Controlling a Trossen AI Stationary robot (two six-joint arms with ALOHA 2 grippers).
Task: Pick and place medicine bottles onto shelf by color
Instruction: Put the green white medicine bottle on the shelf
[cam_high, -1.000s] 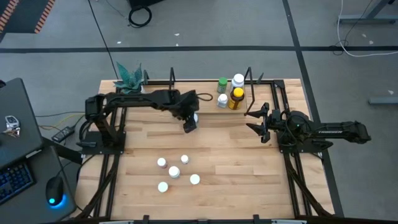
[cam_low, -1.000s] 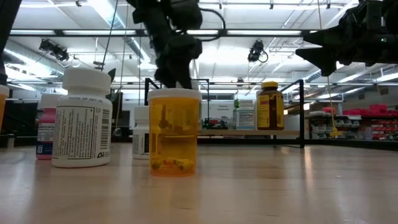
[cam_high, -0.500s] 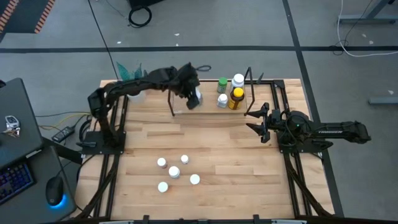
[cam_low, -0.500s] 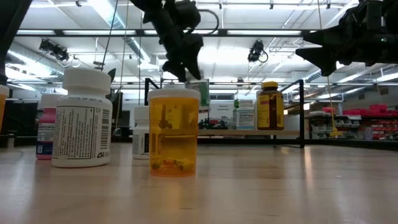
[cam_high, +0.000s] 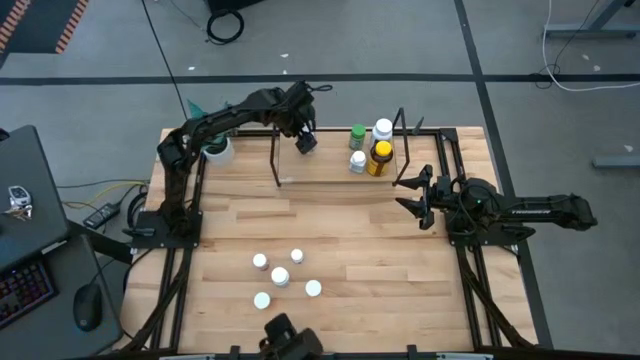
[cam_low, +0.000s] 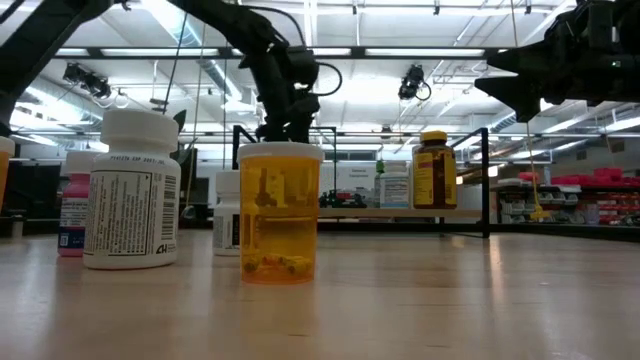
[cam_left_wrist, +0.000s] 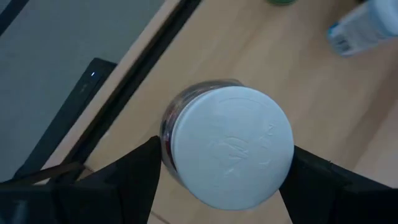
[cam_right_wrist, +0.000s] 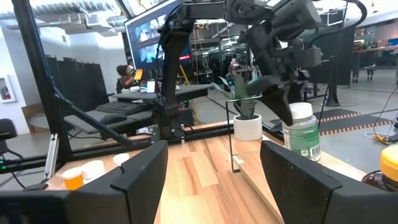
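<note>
We read the left claw (cam_high: 305, 140) as pinching 1 white-capped bottle (cam_left_wrist: 227, 146), with a finger on each side of its body. In the left wrist view we look straight down on the cap, so the bottle's long axis runs upright, in line with the claw's approach.

The relation that governs the coming move is vertical: the shelf (cam_high: 330, 172) board lies directly below the held bottle, at the shelf's left part, beside a black wire upright (cam_high: 274, 160). In our judgement the placement calls for a straight descent with the bottle kept upright.

4 bottles stand grouped at the shelf's right part, among them the amber bottle (cam_high: 380, 157) with the yellow cap. They are well apart from the held bottle. 5 bottles (cam_high: 281, 277) wait on the table (cam_high: 370, 260), near its front.

The right claw (cam_high: 412, 195) hovers over the table's right side with its fingers spread and nothing between them. The left arm is the nearer to the drop point.
</note>
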